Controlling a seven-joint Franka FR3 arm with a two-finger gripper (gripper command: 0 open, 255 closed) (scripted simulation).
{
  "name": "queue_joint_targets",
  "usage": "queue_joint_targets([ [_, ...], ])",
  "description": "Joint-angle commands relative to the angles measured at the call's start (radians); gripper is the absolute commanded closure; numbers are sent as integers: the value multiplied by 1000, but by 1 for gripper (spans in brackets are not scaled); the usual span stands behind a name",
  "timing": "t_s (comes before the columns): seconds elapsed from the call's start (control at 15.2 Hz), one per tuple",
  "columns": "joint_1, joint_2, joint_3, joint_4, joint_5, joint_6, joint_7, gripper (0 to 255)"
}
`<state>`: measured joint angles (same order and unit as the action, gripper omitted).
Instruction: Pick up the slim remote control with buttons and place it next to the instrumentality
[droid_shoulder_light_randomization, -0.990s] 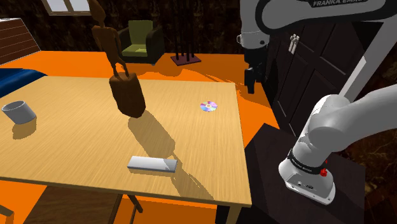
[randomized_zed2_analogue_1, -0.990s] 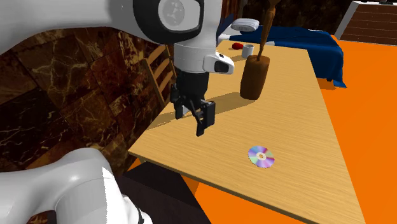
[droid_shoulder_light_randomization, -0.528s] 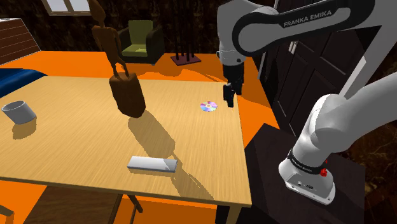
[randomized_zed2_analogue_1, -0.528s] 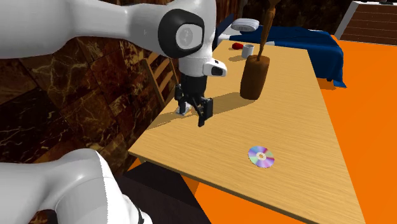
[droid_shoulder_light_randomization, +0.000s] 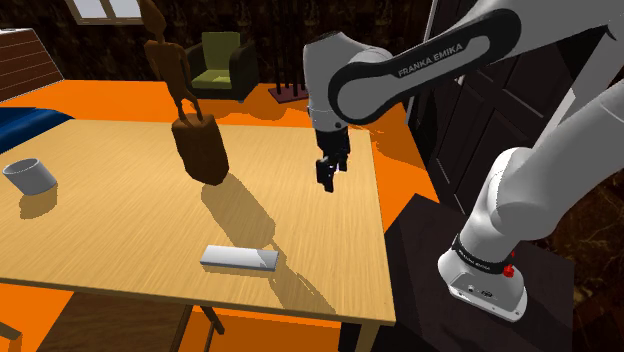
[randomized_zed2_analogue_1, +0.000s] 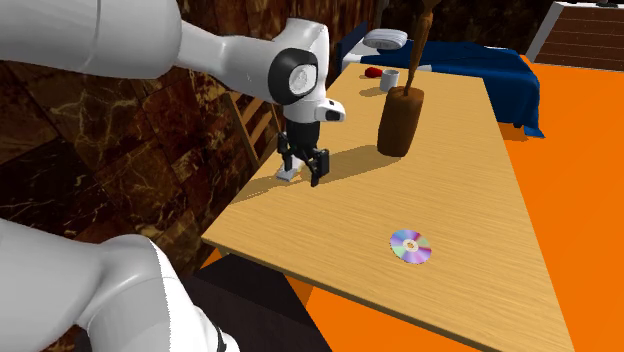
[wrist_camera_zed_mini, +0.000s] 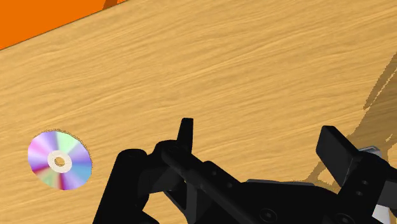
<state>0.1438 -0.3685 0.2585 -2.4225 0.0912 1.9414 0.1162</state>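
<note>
Grey slim remote (droid_shoulder_light_randomization: 240, 259) lies flat near the bench's (droid_shoulder_light_randomization: 100, 210) front edge, well apart from the gripper (droid_shoulder_light_randomization: 326, 176), whose fingers are wide and empty. We judge a skewed pinch could push it off. The tall brown carving (droid_shoulder_light_randomization: 200, 148) beyond could topple.

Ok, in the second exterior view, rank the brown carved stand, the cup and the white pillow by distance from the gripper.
From the open gripper:
1. Brown carved stand, midway along the table.
2. Cup, at the table's far end.
3. White pillow, on the blue bed beyond the table.
</note>
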Motion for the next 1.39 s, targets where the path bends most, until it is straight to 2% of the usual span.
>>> queue_joint_targets([
  [0.0,8,66,24,27,-2,51,19,0],
  [0.33,28,237,79,112,-30,158,78,0],
  [0.73,64,451,125,250,-109,252,164,0],
  [1.32,174,775,130,534,-260,308,280,0],
])
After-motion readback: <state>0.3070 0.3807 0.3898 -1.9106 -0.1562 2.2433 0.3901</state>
